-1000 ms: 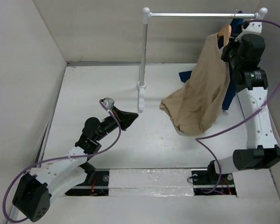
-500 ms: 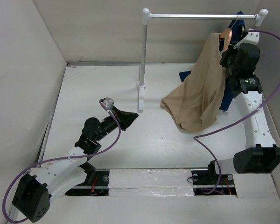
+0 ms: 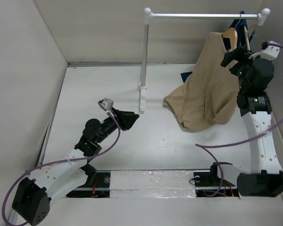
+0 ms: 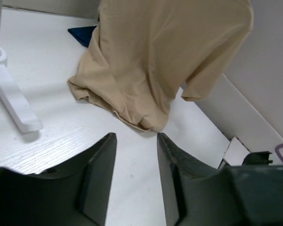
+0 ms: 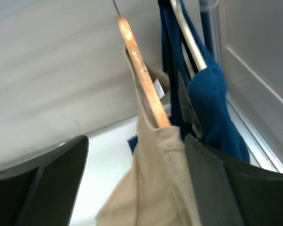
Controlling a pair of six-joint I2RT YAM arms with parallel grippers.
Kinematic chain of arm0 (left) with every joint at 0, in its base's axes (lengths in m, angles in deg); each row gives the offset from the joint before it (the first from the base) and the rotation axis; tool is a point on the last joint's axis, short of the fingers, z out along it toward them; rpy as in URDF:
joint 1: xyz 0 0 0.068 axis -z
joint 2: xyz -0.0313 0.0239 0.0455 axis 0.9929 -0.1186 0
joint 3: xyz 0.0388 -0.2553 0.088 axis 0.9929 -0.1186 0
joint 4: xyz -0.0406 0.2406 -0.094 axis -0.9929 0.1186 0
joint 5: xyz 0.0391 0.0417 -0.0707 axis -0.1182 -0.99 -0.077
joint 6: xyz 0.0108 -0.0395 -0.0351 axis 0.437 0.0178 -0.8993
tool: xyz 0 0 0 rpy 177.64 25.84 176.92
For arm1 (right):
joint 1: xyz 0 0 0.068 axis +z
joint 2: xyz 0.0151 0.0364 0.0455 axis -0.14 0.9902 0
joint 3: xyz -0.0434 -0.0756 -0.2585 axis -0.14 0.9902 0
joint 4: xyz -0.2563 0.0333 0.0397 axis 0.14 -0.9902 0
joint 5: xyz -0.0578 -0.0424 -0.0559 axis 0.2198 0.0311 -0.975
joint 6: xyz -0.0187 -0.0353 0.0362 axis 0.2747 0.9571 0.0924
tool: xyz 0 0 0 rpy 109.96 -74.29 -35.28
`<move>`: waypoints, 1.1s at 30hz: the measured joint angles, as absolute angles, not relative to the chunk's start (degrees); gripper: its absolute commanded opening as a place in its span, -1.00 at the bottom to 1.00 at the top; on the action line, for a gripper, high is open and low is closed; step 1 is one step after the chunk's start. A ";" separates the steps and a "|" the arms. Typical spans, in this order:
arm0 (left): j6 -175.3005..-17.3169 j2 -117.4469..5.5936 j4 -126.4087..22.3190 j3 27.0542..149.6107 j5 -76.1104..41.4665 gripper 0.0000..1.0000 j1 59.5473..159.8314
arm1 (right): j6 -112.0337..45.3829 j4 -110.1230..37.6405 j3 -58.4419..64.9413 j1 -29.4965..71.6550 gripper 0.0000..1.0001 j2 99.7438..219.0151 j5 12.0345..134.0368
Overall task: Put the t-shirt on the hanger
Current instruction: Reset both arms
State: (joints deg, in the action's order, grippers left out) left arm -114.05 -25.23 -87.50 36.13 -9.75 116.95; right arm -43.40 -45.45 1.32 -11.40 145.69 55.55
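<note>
A: Right claw (image 3: 232, 56) first. State?

B: Fingers spread wide, clamped on nothing. It sits high at the far right, just under the rail (image 3: 203, 15).

A: What's in front of it?

B: The hanger (image 5: 141, 80), touching or nearly so, just far-left of the claw. In the right wrist view its wooden arm runs up and away from the fingers toward the hook, collar cloth bunched at its lower end, between the fingers.

A: T-shirt (image 3: 205, 101)?

B: Tan, hung from that hanger by the collar area, draping down-left, hem pooled on the table (image 3: 104, 84). Whether both shoulders are seated, can't tell. The dark blue shirt (image 5: 207, 89) hangs just right of it, touching.

A: Left claw (image 3: 125, 120)?

B: Fingers apart, empty, well up over mid-table, pointing at the pooled hem, well apart from it.

A: Nearer arm?

B: Right, by far. I'd judge that any next adjustment at the hanger is its job; the left could only reach the hem.
</note>
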 measured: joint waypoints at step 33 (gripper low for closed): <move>-119.32 -2.43 -59.20 49.79 -22.18 -0.14 116.95 | -48.44 -63.72 27.64 -3.86 1.00 83.75 87.37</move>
